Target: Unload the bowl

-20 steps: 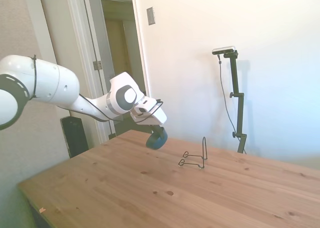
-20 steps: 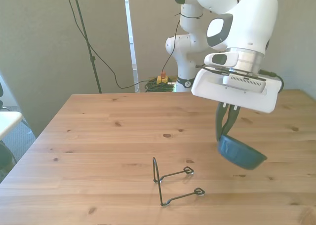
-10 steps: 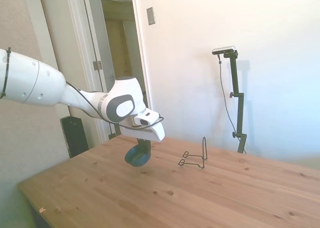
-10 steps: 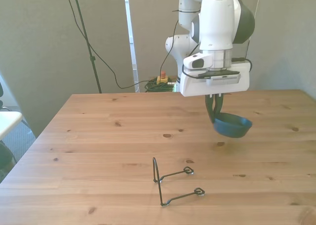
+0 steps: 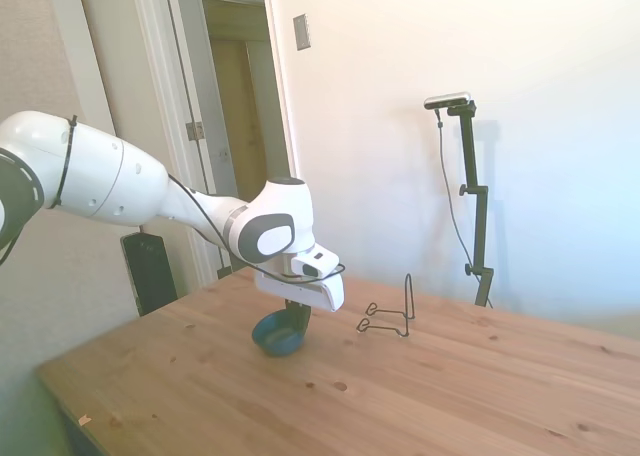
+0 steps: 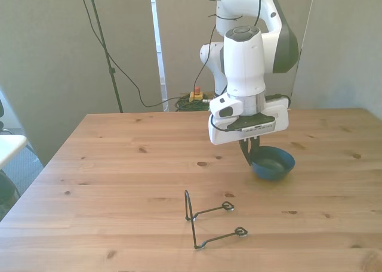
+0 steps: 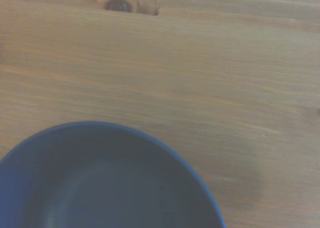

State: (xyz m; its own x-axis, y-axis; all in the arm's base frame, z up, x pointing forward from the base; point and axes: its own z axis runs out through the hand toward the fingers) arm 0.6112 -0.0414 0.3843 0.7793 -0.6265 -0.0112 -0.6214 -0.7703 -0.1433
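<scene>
Now the bowl (image 6: 273, 163) sits upright, mouth up, on the table (image 6: 119, 164), at one o'clock from the wire rack (image 6: 209, 219). Pointing straight down, the gripper (image 6: 249, 155) pinches its rim.

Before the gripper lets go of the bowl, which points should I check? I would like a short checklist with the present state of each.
1. Bowl upright, opening facing up: ok in the front view.
2. Bowl resting on the table: cannot tell; it looks down or nearly down in the side view, but contact is not visible.
3. Gripper holding the bowl at its rim: ok; the fingers reach down to the rim on the front view's left side.
4. Wire rack apart from the bowl: ok, bare wood lies between them.
5. Inside of the bowl empty: ok in the wrist view, as far as it shows.
6. Wood around the bowl free of other things: ok.
</scene>
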